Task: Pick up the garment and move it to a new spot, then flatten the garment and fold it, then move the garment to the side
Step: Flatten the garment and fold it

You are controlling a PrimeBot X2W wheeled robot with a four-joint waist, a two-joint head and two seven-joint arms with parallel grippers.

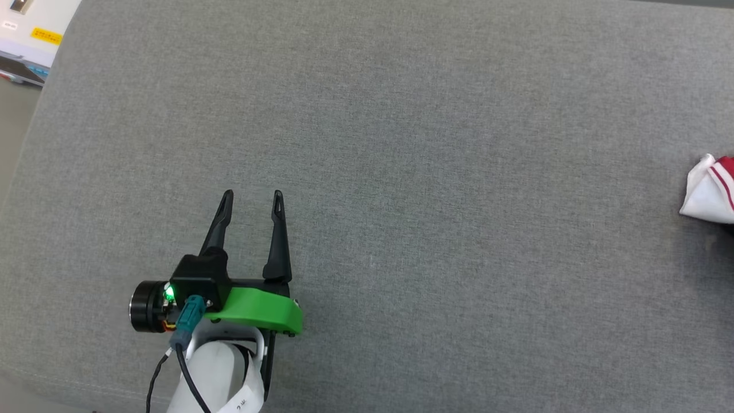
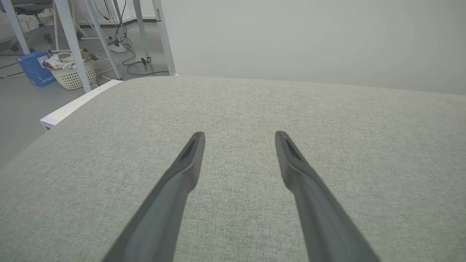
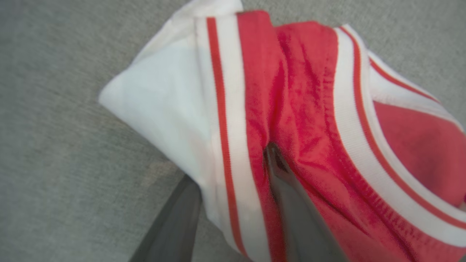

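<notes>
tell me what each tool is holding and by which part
The left tool holds nothing, open over the grey surface. The right tool straddles the garment at its striped trim; whether it grips cannot be told.

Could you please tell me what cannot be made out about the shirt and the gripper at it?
Head view: the right edge cuts off all of the garment but a white sleeve corner.
Right wrist view: the garment is close and blurred, so its overall lay is unclear.
Right wrist view: cloth hides one fingertip of the right gripper, so its grip cannot be judged.
</notes>
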